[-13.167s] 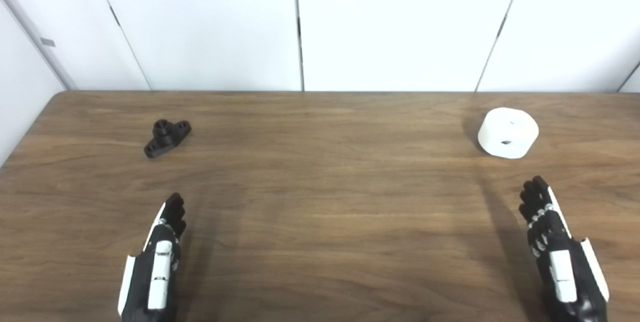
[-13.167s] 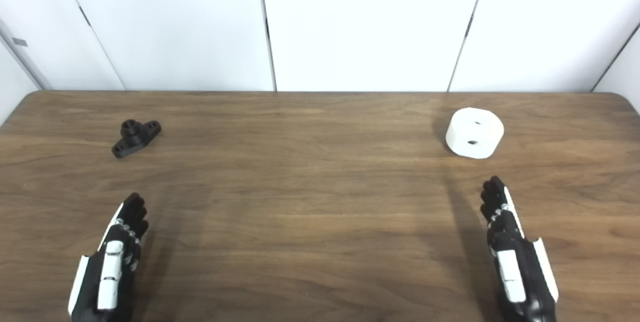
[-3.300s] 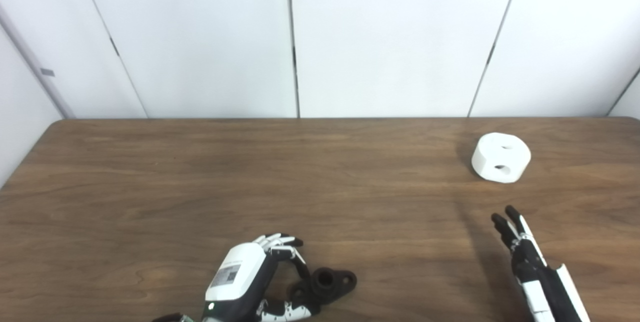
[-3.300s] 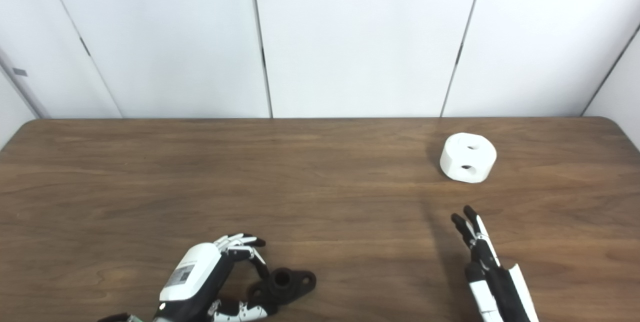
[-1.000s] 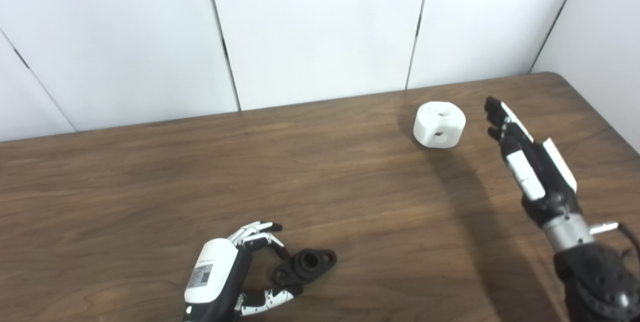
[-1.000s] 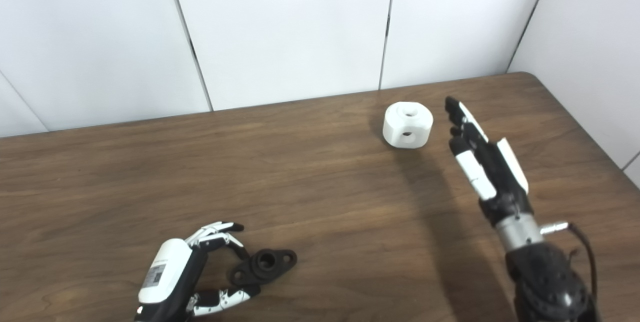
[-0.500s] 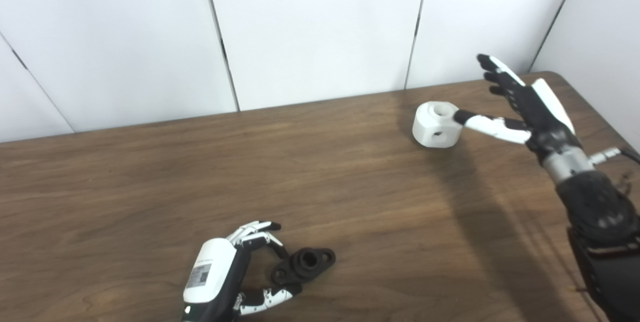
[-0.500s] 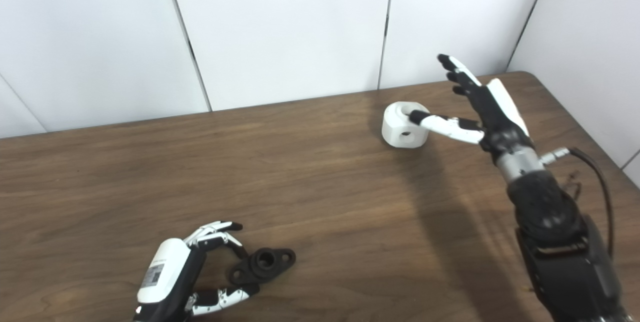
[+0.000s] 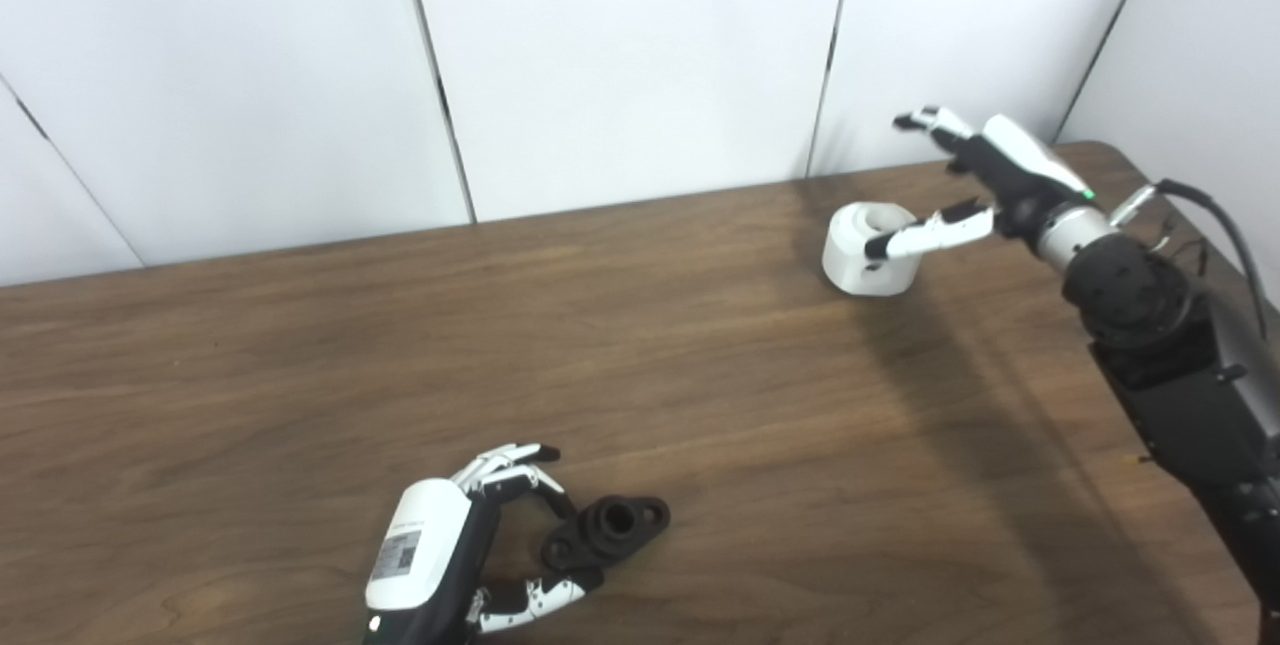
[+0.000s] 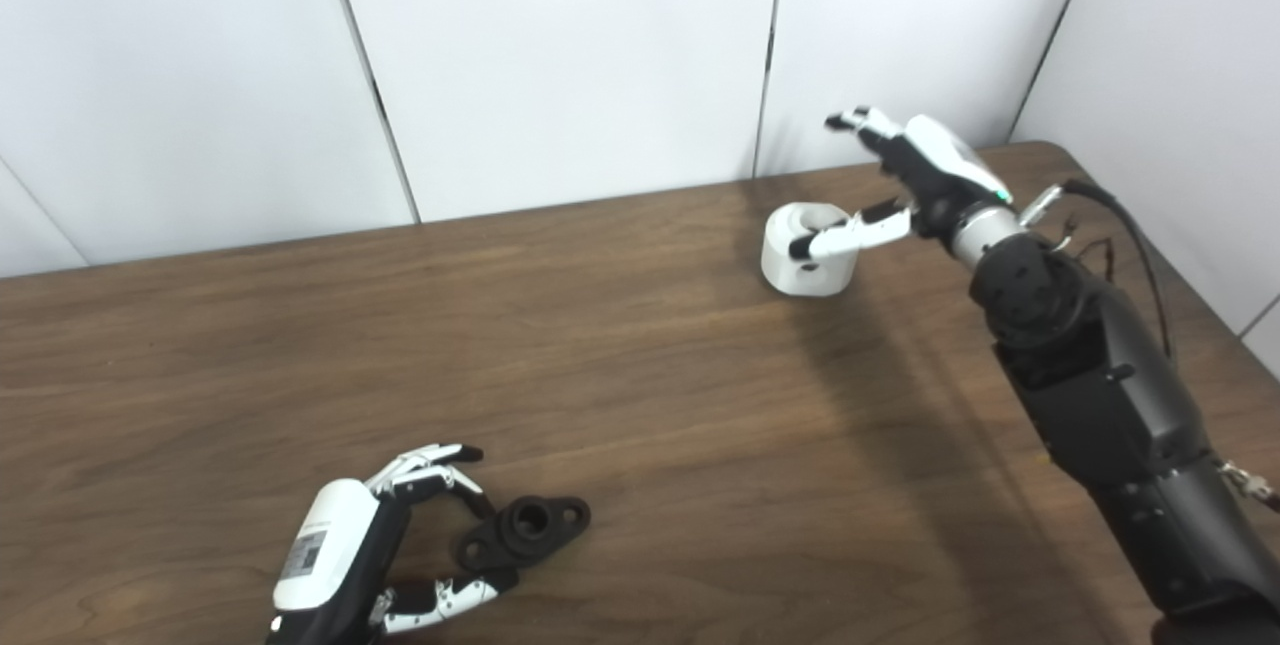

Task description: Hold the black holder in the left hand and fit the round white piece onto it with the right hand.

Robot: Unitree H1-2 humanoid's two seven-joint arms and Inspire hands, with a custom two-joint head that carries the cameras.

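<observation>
The black holder [image 9: 612, 527] lies on the wooden table [image 9: 300, 375] near its front edge, its round socket facing up. My left hand [image 9: 435, 560] sits just left of it, thumb and a finger pinching the holder's left lobe while the other fingers stay spread above. The round white piece [image 9: 858, 263] stands at the far right near the back edge, with a hole on top and one in its side. My right hand [image 9: 990, 175] hovers open at it, thumb stretched across its front and top, fingers arched above and behind without touching.
White wall panels rise directly behind the table's back edge. The table's right edge and rounded corner run close behind my right forearm [image 10: 1090, 385], and a black cable [image 10: 1120, 215] hangs off the wrist.
My right hand has rolled over and reached further left across the white piece, thumb now lower along its front. Left hand and holder have moved to the right.
</observation>
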